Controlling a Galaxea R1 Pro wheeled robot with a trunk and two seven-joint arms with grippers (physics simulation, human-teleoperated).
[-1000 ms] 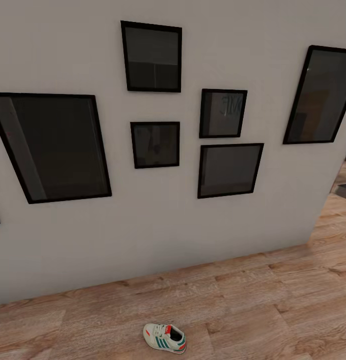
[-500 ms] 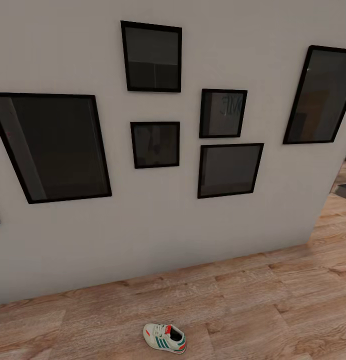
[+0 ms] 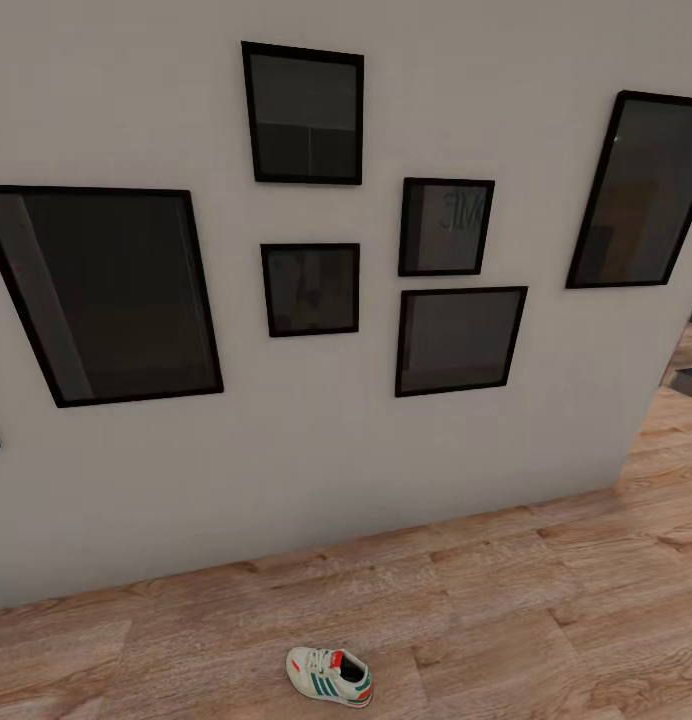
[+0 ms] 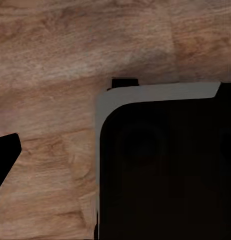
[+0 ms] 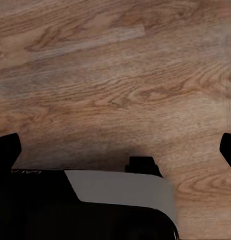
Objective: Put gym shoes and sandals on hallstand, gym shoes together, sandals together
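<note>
Lying alone on the corridor floor (image 3: 546,610), one gym shoe (image 3: 329,676) sits at six o'clock of the head view, apart from a grey wall (image 3: 316,470) hung with black picture frames (image 3: 101,290). Both grippers' fingers are apart.

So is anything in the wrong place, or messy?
Yes, one gym shoe sits all alone on the wood-plank floor, a little way out from the wall, with no partner beside it. The black picture frames hang straight, and nothing looks spilled or broken.
</note>
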